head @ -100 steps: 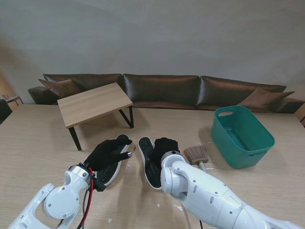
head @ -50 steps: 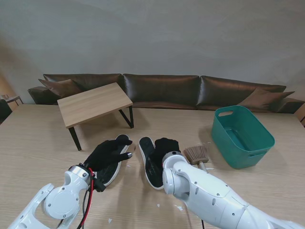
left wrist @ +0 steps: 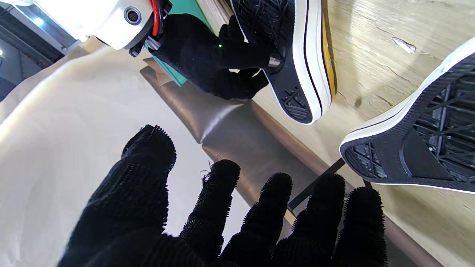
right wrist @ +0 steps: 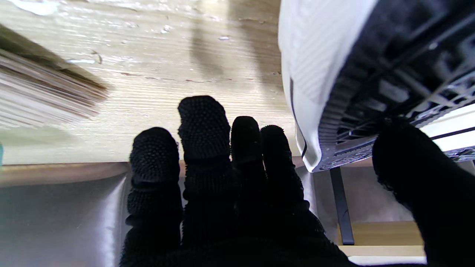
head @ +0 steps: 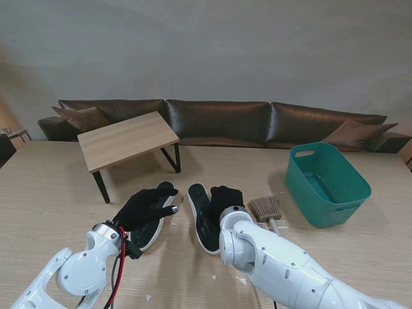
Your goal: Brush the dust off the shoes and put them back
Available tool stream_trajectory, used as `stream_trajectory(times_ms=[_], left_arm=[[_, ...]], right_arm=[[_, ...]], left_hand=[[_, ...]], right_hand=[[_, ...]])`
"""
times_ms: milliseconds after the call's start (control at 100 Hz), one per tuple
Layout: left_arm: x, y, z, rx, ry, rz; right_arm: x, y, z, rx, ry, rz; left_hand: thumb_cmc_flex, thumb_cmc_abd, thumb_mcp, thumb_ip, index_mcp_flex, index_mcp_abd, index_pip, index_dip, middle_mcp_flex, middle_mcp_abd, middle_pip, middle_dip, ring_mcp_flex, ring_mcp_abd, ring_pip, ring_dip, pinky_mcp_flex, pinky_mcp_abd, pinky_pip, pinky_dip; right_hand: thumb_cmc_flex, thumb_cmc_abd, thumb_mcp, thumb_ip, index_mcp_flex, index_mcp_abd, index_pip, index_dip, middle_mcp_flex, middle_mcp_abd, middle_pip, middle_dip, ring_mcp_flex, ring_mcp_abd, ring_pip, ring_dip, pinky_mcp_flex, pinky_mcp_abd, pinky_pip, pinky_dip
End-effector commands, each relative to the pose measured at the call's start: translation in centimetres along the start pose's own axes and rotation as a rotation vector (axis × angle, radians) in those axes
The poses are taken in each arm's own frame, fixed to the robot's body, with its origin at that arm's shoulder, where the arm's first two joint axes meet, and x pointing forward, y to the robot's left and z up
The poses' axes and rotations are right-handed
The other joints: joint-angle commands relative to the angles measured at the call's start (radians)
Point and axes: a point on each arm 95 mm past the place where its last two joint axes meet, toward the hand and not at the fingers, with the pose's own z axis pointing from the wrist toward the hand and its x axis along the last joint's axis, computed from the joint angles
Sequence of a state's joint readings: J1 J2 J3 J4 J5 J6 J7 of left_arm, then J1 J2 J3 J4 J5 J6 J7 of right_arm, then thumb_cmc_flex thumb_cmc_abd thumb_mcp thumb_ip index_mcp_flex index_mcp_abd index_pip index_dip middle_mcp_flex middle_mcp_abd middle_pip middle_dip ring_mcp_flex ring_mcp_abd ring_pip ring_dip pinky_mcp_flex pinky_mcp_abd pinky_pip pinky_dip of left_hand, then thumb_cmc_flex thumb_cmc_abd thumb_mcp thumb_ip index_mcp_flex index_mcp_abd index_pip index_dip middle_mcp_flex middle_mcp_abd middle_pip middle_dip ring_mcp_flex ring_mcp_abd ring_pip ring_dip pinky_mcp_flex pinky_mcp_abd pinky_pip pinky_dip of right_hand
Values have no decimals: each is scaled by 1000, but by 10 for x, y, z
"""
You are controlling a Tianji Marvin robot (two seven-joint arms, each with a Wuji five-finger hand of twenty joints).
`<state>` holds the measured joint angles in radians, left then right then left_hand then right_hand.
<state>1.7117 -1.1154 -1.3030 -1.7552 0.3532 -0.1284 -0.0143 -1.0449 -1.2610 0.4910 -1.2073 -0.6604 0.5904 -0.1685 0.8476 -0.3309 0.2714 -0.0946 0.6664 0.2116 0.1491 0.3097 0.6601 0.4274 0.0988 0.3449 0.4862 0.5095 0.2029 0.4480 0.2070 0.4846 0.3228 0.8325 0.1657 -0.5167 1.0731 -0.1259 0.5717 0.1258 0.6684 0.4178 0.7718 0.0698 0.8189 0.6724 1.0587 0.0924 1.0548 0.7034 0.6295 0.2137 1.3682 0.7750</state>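
Note:
Two shoes with black soles and white edges lie sole up in the middle of the table. My left hand point(head: 145, 206) hovers over the left shoe point(head: 154, 228) with its fingers point(left wrist: 219, 193) spread and nothing in them. That shoe's sole point(left wrist: 419, 148) shows beside the fingers. My right hand point(head: 224, 196) is at the right shoe point(head: 201, 219), on the brush's side of it. Its thumb point(right wrist: 415, 174) rests on the sole point(right wrist: 389, 74), while the four fingers point(right wrist: 204, 126) stretch out beside the shoe's white edge. A hand brush point(head: 266, 208) lies just right of that hand.
A green plastic basket point(head: 327, 183) stands at the right. A small wooden table point(head: 127, 137) stands at the far left, in front of a brown sofa point(head: 219, 121). Small white scraps point(head: 239, 280) lie on the table near me.
My right forearm has shifted slightly to the right and its hand has edged along the right shoe. The left hand and both shoes stay nearly where they were.

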Motion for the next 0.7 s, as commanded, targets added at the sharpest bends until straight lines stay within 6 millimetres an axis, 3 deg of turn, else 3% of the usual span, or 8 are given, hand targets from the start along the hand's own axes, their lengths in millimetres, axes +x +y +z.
stream_trajectory(times_ms=[0, 380, 690], left_arm=[[0, 2, 0, -19, 2, -6], [0, 3, 1, -25, -1, -9], [-1, 3, 1, -27, -5, -8]], right_arm=[[0, -9, -2, 32, -7, 6], [-1, -3, 3, 11, -22, 30], [-2, 3, 2, -4, -10, 43]], left_hand=[[24, 64, -30, 41, 18, -24, 0, 4, 17, -3, 1, 7, -20, -1, 6, 10, 11, -23, -22, 18], [28, 70, -41, 42, 18, -23, 0, 3, 24, 1, 4, 10, -17, 1, 9, 11, 14, -24, -21, 18], [32, 72, -48, 43, 17, -25, 0, 2, 25, 1, 4, 13, -17, 1, 10, 11, 15, -23, -21, 18]], right_hand=[[6, 46, -28, 23, -41, 26, 17, -10, -29, 17, -5, -20, -6, 13, -1, -4, -120, 12, 1, -1], [-18, 94, -52, 26, -67, 30, 34, -25, -26, 19, 2, -33, 7, 13, 6, -6, -114, 13, 4, -8], [-18, 88, -70, 25, -78, 26, 38, -34, -33, 19, 1, -38, 9, 11, 9, -6, -113, 14, 4, -11]])
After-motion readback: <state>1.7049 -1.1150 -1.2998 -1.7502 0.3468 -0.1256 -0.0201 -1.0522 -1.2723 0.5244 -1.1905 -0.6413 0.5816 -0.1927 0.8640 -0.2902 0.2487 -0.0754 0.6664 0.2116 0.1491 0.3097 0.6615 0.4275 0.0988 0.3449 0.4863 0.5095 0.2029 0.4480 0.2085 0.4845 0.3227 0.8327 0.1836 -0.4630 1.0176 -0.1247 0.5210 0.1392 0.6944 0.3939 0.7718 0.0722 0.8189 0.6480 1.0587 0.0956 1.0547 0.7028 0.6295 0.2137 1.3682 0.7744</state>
